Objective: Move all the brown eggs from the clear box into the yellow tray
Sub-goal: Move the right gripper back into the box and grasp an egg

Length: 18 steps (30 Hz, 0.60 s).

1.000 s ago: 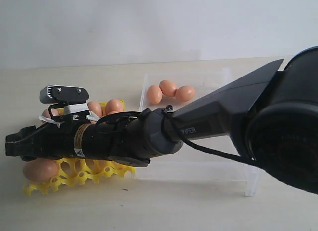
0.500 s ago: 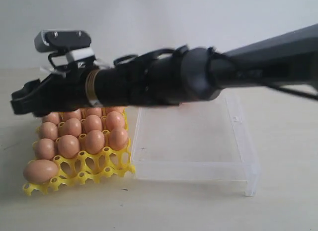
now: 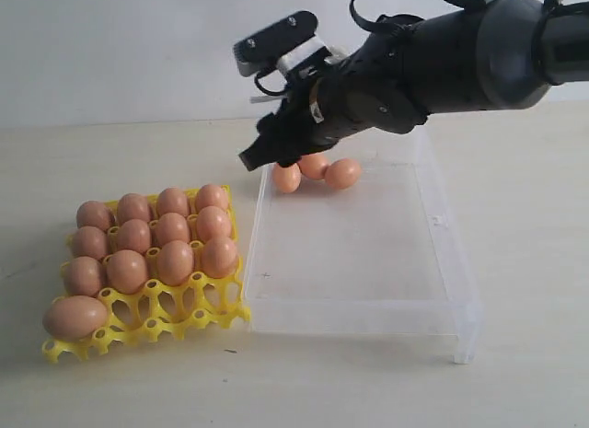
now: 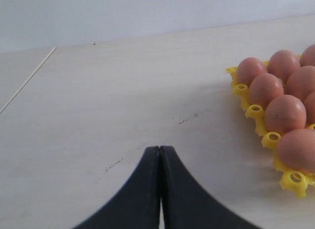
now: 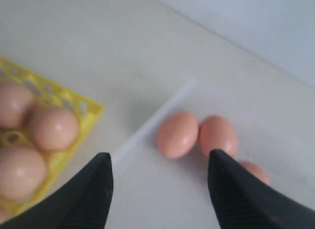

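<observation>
**Egg transfer, late stage.** The clear box [image 3: 368, 318] serves as the landmark.

Nearest the exterior camera, the box's front wall and most of its floor are bare. The yellow tray [image 3: 175, 313] lies on the table [image 3: 110, 391], just beside the box's long wall on the exterior view's left, and almost touches it.

The tray's nearest row holds a single egg [image 3: 75, 316] in the cell farthest from the box; the three cells between it and the box stand empty. The three rows behind are full, four brown eggs [image 3: 175, 260] to a row, so thirteen are seated.

Farther back, three eggs [image 3: 342, 173] remain in the box. They are clustered close together on its floor, at the far corner on the tray's side.

The right gripper [image 3: 256, 156] hangs above that corner, well clear of the eggs. In the right wrist view its jaws are spread wide and hold nothing, and two of the remaining eggs show between them.

The left gripper [image 4: 160, 150] has its jaws pressed together and is empty. It is over bare table near a corner of the tray and does not appear in the exterior view. The box does not appear in the left wrist view.

By this count the task is roughly four-fifths done. Three eggs remain to be lifted, matching the three open cells. The likely next step is a descent onto one egg in the far corner.
</observation>
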Motion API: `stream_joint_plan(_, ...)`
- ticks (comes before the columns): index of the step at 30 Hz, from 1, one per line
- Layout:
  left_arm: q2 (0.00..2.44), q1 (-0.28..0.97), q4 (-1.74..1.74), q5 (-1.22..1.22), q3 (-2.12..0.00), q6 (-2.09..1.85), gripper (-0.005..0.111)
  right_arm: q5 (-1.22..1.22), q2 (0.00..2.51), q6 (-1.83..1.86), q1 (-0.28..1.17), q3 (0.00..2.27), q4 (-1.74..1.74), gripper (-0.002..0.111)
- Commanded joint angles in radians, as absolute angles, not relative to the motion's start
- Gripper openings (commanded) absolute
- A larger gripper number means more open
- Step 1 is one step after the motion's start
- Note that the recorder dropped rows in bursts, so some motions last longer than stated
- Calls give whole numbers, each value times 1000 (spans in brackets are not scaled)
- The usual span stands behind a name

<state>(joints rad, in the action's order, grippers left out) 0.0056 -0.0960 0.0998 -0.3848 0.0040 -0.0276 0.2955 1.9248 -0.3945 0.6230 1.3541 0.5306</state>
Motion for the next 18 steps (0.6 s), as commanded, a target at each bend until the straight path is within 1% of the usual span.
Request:
stream_joint_plan(1, 0, -90, 101, -377, 0, -22, 0, 433, 1990, -432, 537, 1416, 402, 55)
stream_joint_plan(5, 0, -90, 101, -377, 0, -22, 0, 500, 2071, -456, 472, 1485, 345, 55)
stream_joint_plan(10, 0, -90, 101, -377, 0, -22, 0, 492, 2157, -522, 415, 1549, 273, 55)
stream_joint_plan(18, 0, -90, 101, -377, 0, -22, 0, 437, 2266, -535, 389, 1663, 104, 56)
